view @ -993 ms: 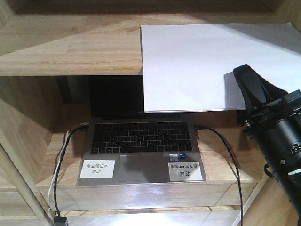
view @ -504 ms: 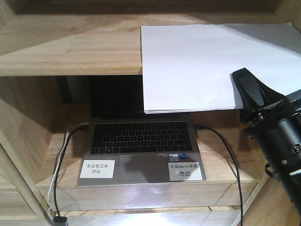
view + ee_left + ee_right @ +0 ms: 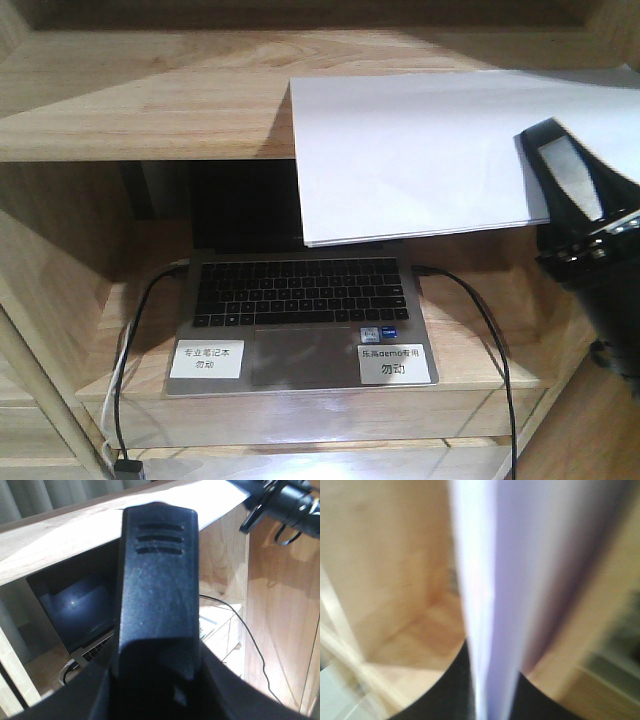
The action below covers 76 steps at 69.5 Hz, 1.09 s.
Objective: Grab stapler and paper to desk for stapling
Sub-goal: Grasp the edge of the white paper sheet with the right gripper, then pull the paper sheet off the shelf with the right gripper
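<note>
The white paper (image 3: 420, 150) is being lifted off the upper shelf board and overhangs its front edge. Its front edge is held between the black fingers (image 3: 572, 185) of my right gripper (image 3: 560, 150). In the right wrist view the paper (image 3: 500, 580) runs edge-on between the two dark jaws, and the right gripper (image 3: 490, 680) is shut on it. In the left wrist view the black stapler (image 3: 157, 590), ribbed at its far end, stands between the jaws of my left gripper (image 3: 155, 680), which is shut on it. The desk is out of view.
An open laptop (image 3: 300, 320) with two white labels sits on the lower shelf board (image 3: 470, 360), with cables running off both sides. Wooden shelf walls (image 3: 50, 270) close in left and right. The right arm (image 3: 285, 500) shows at the top right of the left wrist view.
The paper has slid a little to the left and turned slightly. Its front edge is now held between the right gripper's fingers, and that gripper has moved right and up.
</note>
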### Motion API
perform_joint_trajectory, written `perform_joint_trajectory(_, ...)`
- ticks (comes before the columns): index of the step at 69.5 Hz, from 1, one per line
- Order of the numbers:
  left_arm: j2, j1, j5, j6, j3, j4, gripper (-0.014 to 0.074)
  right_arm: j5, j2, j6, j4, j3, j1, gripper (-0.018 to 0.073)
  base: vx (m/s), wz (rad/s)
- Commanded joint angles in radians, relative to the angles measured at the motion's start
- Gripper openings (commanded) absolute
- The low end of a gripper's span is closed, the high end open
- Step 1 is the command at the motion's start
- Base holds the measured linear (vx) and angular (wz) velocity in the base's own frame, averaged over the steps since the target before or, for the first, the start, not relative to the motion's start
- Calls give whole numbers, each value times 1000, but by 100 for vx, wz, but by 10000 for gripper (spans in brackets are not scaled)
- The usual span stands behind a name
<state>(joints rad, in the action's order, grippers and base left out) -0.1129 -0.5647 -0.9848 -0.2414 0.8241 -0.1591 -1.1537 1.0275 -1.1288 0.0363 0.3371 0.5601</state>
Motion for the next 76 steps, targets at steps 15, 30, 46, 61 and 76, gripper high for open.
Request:
perform_joint_trajectory(15, -19, -3, 115, 5, 24, -17, -6, -76, -146, 67, -143, 112, -2, -8, 0, 0)
perform_joint_trajectory(30, -19, -3, 115, 5, 24, -17, -6, 14, -285, 119, -148, 119, -2, -8, 0, 0)
perform_joint_trajectory(46, -19, -3, 115, 5, 24, -17, -6, 152, -447, 145, -153, 119, -2, -8, 0, 0)
perform_joint_trajectory(61, -19, -3, 115, 5, 24, -17, -6, 253, -589, 178, -141, 78, -2, -6, 0, 0)
perform_joint_trajectory(76, -19, -3, 115, 5, 24, -17, -6, 245, -698, 182, -51, -47, -2, -6, 0, 0)
